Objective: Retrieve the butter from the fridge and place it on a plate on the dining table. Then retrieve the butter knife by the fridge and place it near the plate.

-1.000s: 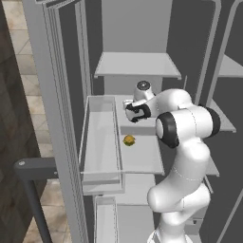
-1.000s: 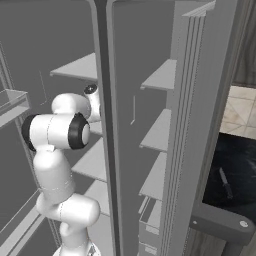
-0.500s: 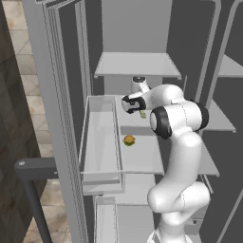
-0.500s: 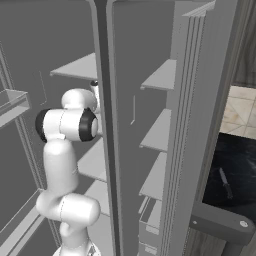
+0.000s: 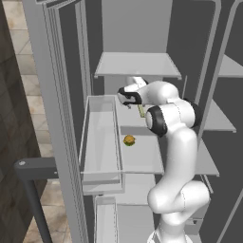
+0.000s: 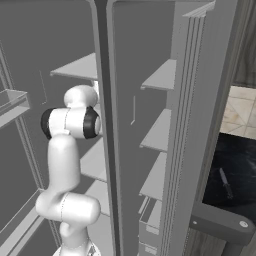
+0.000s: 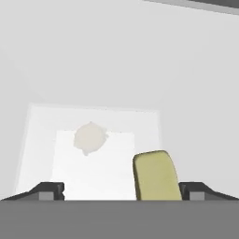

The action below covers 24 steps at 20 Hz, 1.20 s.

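1. My gripper (image 7: 120,191) stands wide open, its tips at the hand view's lower corners; that spread leaves room to straddle the butter (image 7: 156,176).
2. The butter lies lower right of centre there, nearer one tip (not yet gripped, I judge).
3. In the left base view, it rests mid-frame on a fridge (image 5: 61,95) shelf; the burger (image 5: 128,140) sits lower left.
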Tool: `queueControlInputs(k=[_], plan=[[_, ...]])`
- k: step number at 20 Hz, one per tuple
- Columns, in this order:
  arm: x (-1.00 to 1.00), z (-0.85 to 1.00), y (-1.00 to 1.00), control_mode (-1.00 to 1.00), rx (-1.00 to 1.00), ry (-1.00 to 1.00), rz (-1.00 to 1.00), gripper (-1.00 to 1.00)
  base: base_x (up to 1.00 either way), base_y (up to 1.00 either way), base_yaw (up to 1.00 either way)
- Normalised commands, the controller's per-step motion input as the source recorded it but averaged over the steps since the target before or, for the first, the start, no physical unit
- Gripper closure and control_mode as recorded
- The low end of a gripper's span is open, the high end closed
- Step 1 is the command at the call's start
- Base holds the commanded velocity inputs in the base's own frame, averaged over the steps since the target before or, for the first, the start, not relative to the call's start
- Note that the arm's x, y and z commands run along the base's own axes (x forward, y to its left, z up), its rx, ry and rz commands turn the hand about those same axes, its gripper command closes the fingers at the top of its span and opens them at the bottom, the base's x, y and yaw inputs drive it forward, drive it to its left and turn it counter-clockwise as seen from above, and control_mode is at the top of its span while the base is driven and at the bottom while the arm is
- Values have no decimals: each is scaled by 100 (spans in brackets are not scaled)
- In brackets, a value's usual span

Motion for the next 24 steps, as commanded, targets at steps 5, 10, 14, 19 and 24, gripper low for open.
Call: queueControlInputs(k=[5,10,14,19,24], plan=[[0,-42,-18,-100,-2,2,-3,-100,0,0,0],[0,-25,-6,-100,0,0,0,-100,0,0,0],[0,-29,0,-100,1,0,0,-100,0,0,0],[0,-35,0,-100,4,0,0,100,0,0,0],[0,-30,0,-100,4,0,0,100,0,0,0]])
